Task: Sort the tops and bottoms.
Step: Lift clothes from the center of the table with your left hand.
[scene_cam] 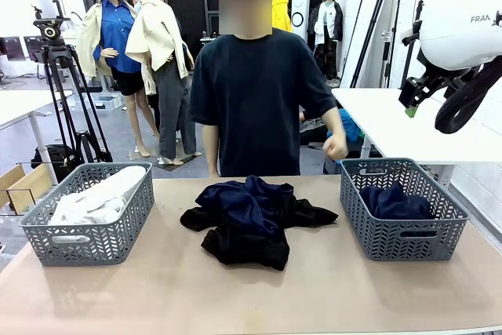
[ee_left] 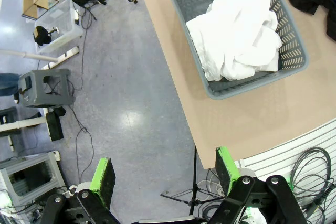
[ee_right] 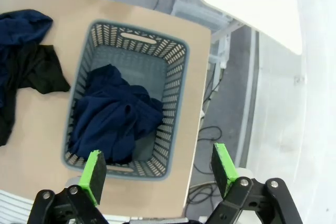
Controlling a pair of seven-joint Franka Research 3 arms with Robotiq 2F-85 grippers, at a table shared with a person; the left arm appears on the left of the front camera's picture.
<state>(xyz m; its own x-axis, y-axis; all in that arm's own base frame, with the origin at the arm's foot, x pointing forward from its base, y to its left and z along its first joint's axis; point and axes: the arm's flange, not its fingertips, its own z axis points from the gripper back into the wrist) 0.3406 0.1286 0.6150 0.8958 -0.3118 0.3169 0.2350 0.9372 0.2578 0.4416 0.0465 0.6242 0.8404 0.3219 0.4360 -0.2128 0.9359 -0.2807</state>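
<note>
While both tools hung up high with their green pads spread wide and nothing between them, the table [scene_cam: 235, 296] held two grey baskets. The left basket [scene_cam: 86, 242] was full of the white tops [scene_cam: 98, 198], one soft bundle, and how many were in it could not be told. The right basket [scene_cam: 400, 242] had one navy bottom [scene_cam: 396, 203] in it. Between the baskets sat a heap of more bottoms [scene_cam: 249, 221]: navy cloth on top, black cloth under it and partly hidden, perhaps two pieces. The left tool [ee_left: 165, 171] was over the floor, just off the table's edge, near the tops' basket. The right tool [ee_right: 157, 166] was above the near end of the right basket. A person [scene_cam: 251, 100] stood behind the heap at the far side, one hand [scene_cam: 336, 145] in a fist beyond the right basket. A tripod [scene_cam: 63, 92] stood on the floor past the left basket.
</note>
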